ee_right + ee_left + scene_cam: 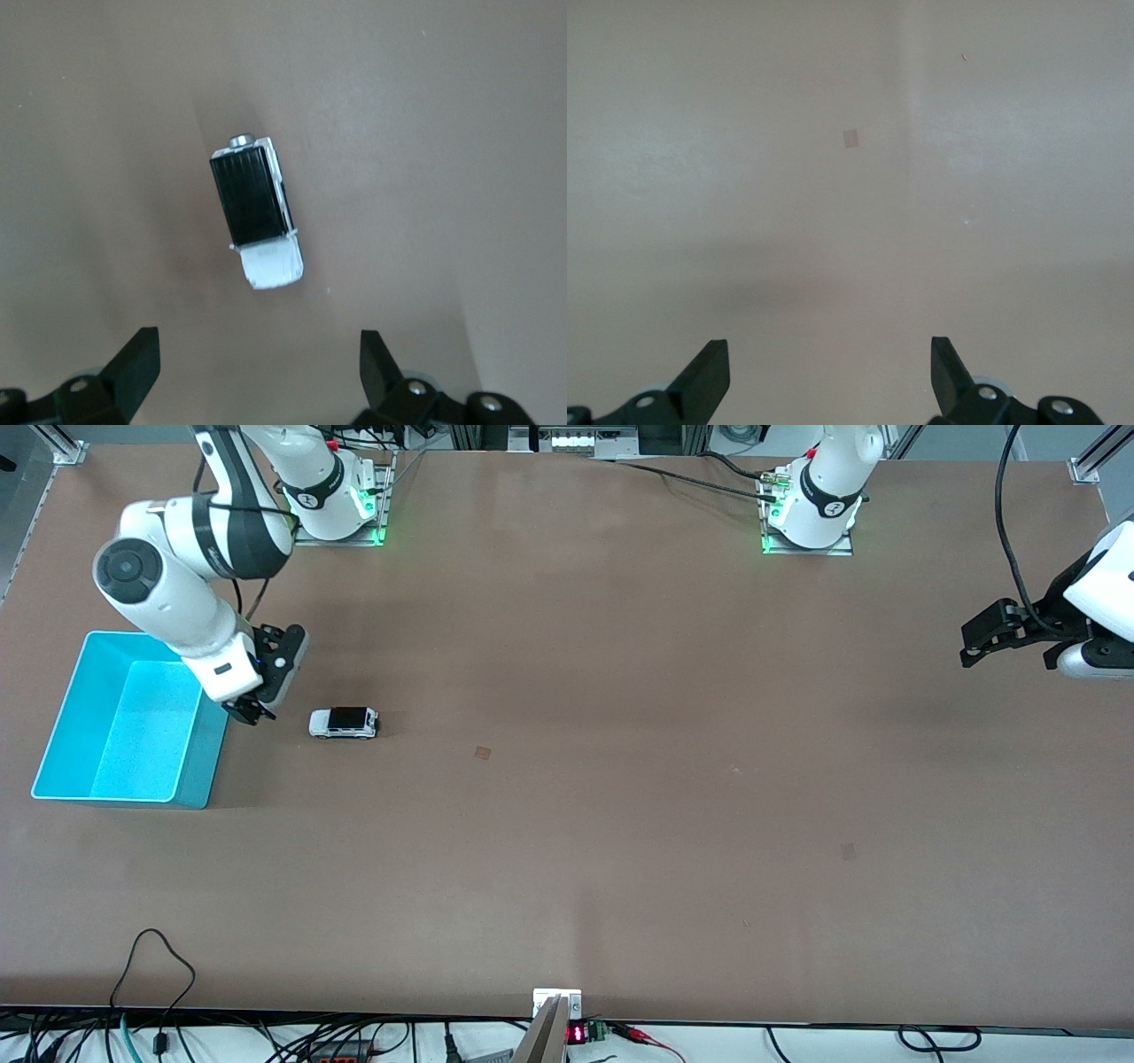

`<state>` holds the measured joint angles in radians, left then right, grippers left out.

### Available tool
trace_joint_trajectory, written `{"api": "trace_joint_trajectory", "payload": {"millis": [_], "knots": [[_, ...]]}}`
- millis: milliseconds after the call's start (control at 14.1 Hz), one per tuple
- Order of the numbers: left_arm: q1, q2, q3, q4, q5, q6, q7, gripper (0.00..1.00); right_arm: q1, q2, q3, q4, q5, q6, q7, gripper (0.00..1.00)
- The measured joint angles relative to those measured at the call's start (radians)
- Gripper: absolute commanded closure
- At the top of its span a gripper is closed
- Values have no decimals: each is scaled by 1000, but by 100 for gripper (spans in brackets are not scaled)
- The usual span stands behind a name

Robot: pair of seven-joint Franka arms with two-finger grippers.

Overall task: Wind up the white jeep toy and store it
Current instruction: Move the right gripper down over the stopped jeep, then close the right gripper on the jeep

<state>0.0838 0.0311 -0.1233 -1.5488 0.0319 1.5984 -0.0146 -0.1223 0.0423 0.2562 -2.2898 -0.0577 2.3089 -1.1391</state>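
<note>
The white jeep toy (344, 723) with a black roof panel stands on its wheels on the brown table, beside the cyan bin (53, 735). It also shows in the right wrist view (258, 212), apart from the fingers. My right gripper (252, 712) is open and empty, above the table between the bin's wall and the jeep. My left gripper (973, 645) is open and empty, and waits above the table's edge at the left arm's end. The left wrist view holds only bare table between the fingertips (709, 372).
The cyan bin is empty and sits at the right arm's end of the table. A small tape patch (483, 753) lies flat on the table, toward the middle from the jeep. Cables hang along the table's edge nearest the front camera.
</note>
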Motion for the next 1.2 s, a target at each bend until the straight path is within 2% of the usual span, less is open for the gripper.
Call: {"api": "trace_joint_trajectory", "payload": {"millis": [778,1203], "knots": [[0,0,0,-11,0,-15,0,0,16,197,27,-27,0,236,-15,0],[4,0,4,-11,-38,-15,0,0,24,224,29,-49,0,246,-19,0]]}}
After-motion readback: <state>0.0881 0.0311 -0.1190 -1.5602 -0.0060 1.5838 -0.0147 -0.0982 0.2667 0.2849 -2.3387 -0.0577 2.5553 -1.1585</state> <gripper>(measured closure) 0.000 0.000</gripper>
